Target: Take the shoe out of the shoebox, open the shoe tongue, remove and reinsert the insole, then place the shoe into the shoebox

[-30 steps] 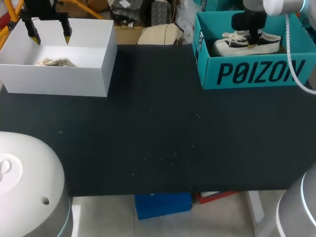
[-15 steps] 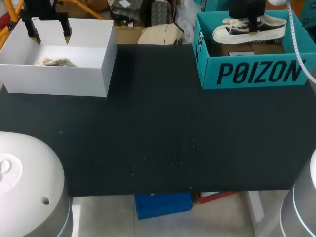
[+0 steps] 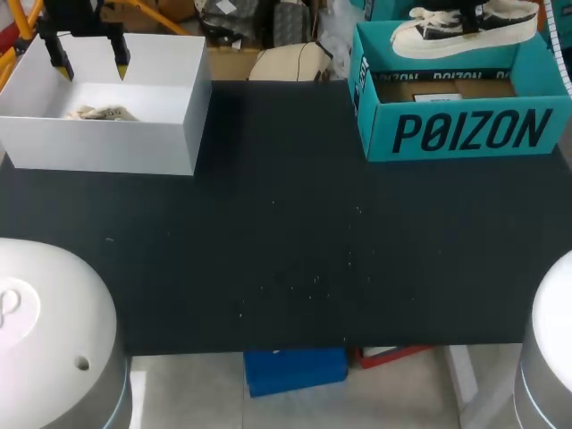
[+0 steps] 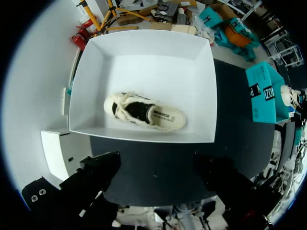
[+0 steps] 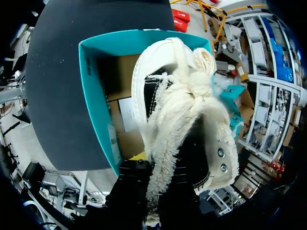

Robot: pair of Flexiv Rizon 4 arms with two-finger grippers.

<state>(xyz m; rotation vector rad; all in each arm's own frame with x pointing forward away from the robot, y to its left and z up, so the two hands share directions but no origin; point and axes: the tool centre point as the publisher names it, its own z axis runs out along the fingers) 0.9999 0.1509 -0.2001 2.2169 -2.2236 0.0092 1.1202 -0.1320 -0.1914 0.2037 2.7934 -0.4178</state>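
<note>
The black-topped table carries two boxes at its far edge. At the left stands an open white rectangular cardboard box, and a cream-and-black sneaker stands on its sole inside it. At the right stands the open teal cardboard shoebox, its brown floor showing bare. The task's shoe, a black canvas sneaker with a white sole and fluffy cream laces, hangs above that shoebox, sole down and clear of its rim. The right gripper clamps it from above near the collar. The left gripper hovers over the white box's far side, fingers spread and holding nothing.

The lift-out looks nearly done. To finish it well, the shoe should probably travel forward over the teal front wall before any descent, so the sole cannot catch the rim. It can then settle flat on the bare table between the boxes. A grip at the collar may let the toe swing, so a slow, level carry seems wise.
</note>
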